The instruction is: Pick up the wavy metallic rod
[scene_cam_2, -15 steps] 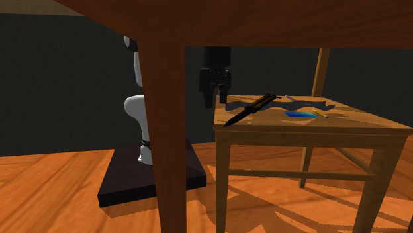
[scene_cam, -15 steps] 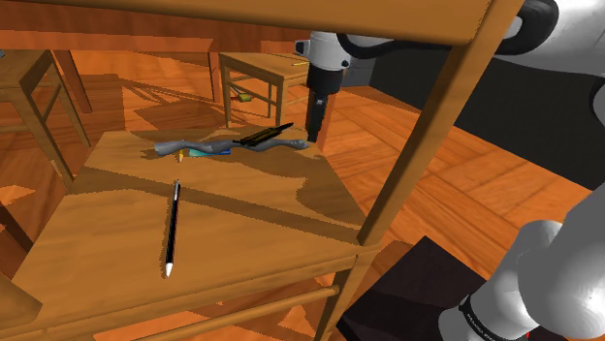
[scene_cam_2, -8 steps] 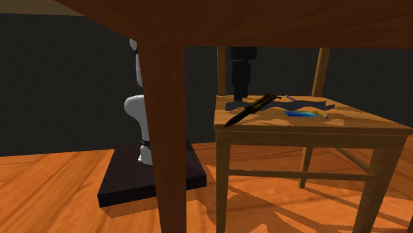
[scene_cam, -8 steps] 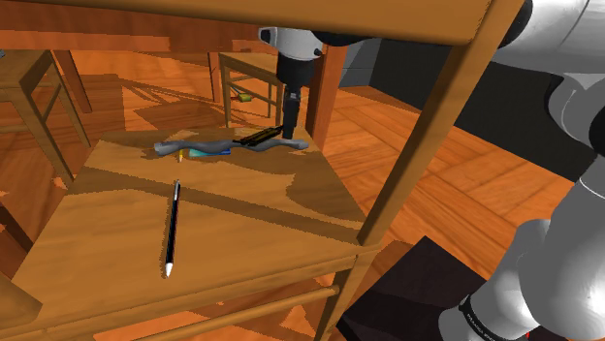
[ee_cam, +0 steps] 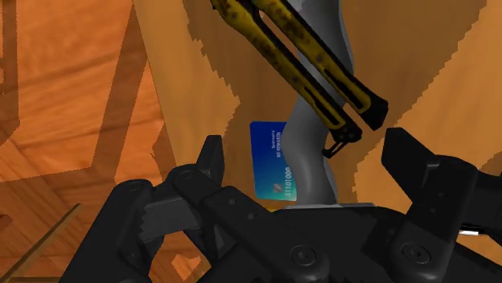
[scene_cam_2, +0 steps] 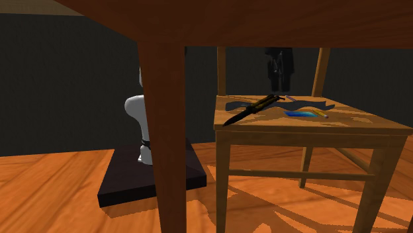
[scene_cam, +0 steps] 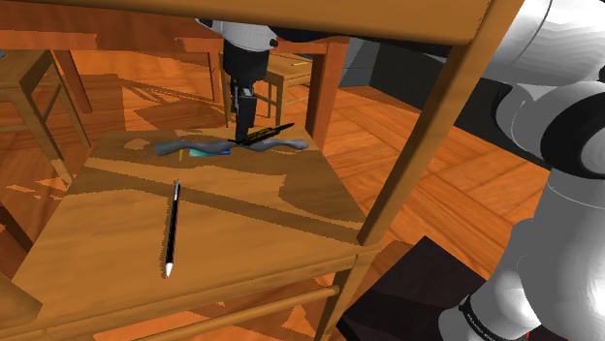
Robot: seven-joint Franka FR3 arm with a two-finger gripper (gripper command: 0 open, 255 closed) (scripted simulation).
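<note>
The wavy grey rod (scene_cam: 179, 146) lies across the far part of the wooden chair's seat, partly under a black-and-yellow folding knife (scene_cam: 262, 134). My gripper (scene_cam: 242, 124) hangs just above the rod's middle, pointing down. In the wrist view the gripper (ee_cam: 310, 151) is open, its fingers (ee_cam: 211, 165) standing on either side of the rod (ee_cam: 323, 20) without touching it. The knife (ee_cam: 302, 60) crosses the rod just beyond the fingers. In the second exterior view the gripper (scene_cam_2: 278, 73) hovers a little above the rod (scene_cam_2: 311, 105).
A blue card (scene_cam: 208, 151) lies under the rod beside the gripper. A black pen (scene_cam: 173, 228) lies nearer the front edge. A post of the chair's backrest slants across the shoulder view's right. Wooden chairs (scene_cam: 257, 73) stand behind.
The gripper has travelled from the rod's end at the shoulder view's right toward the left, and now hangs over the middle of the rod. Rod, knife and pen have not moved.
</note>
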